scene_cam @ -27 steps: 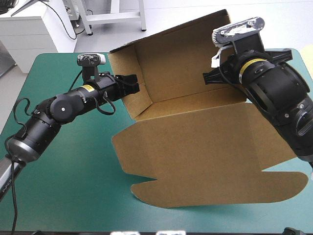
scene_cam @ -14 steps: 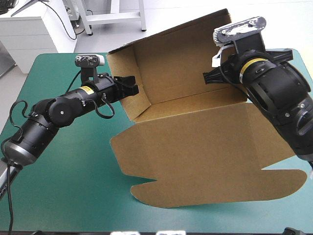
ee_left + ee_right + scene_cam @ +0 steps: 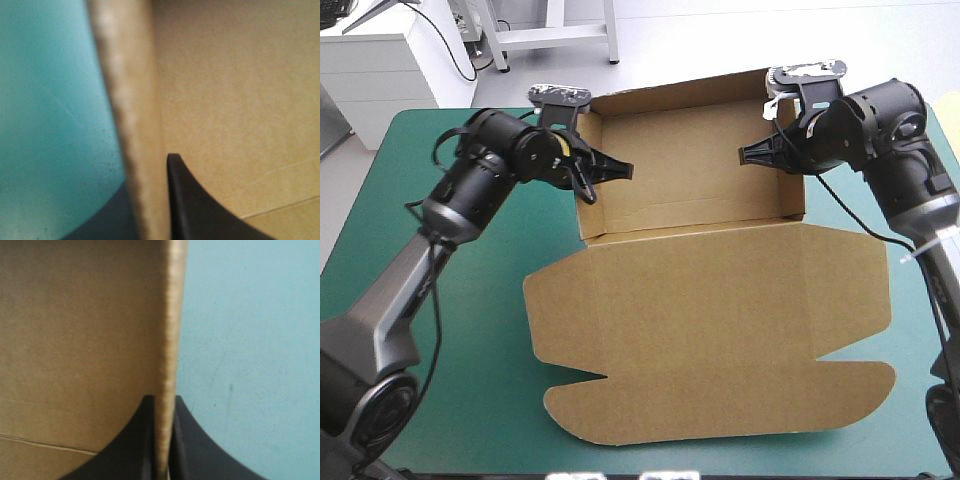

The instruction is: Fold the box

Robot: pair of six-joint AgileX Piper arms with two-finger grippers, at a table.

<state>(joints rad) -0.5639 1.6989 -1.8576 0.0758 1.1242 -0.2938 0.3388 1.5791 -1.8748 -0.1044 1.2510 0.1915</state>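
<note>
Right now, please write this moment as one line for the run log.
box: tray walls up, lid flat | left jaws: shut on left wall | right jaws: shut on right wall

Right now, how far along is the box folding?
Done: the box has its back and side walls up, forming an open tray. In hand: the left gripper and right gripper each pinch a side wall. Left: the lid lies flat on the teal-green cover, flaps unfolded.

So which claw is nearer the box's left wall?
Left. The left claw is shut on the box's left wall itself; the right claw is shut on the opposite right wall.
</note>
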